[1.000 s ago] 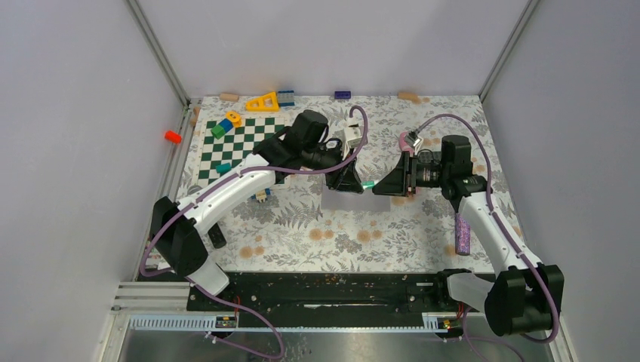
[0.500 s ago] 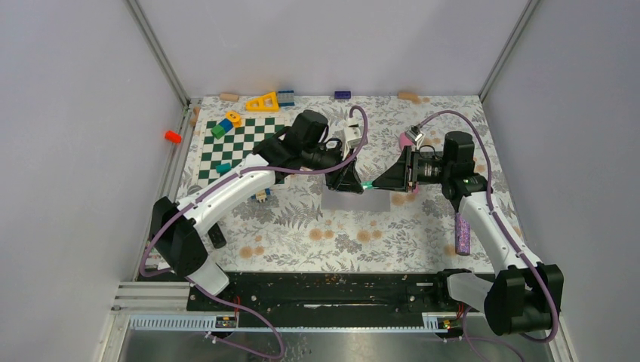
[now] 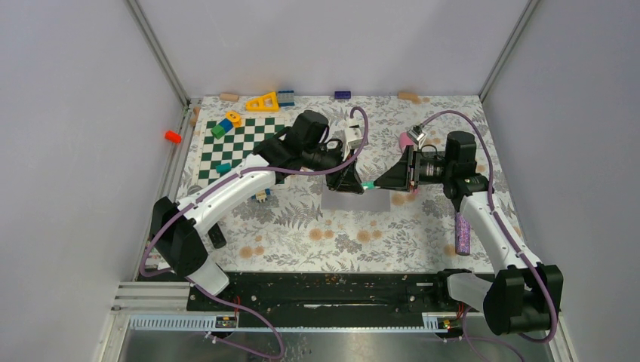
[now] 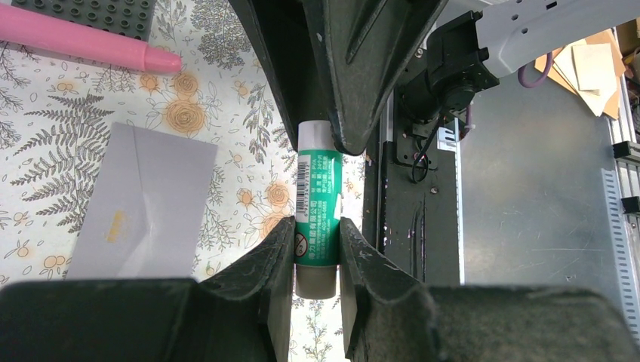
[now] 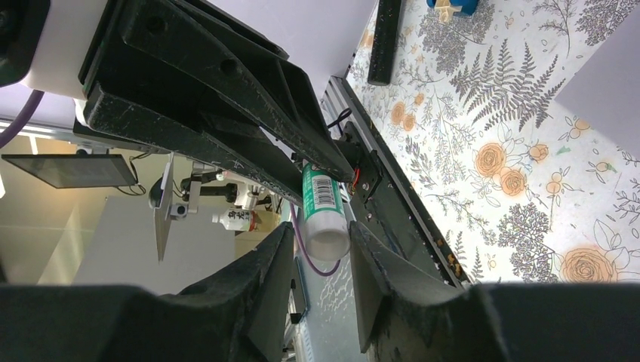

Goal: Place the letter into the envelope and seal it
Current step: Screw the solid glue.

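The right gripper (image 3: 380,183) has travelled left, toward the left gripper (image 3: 353,183). The gap that lay between the two grippers one second ago is closed. The right fingers (image 5: 281,260) now bracket the white end of the green glue stick (image 3: 367,184), and only a short green section shows between the grippers. The right wrist and forearm have shifted left with the gripper.

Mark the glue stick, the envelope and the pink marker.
glue stick (image 4: 317,204): left wrist view, green label.
envelope (image 4: 143,202): left wrist view, middle of its face.
pink marker (image 4: 75,44): left wrist view, barrel.
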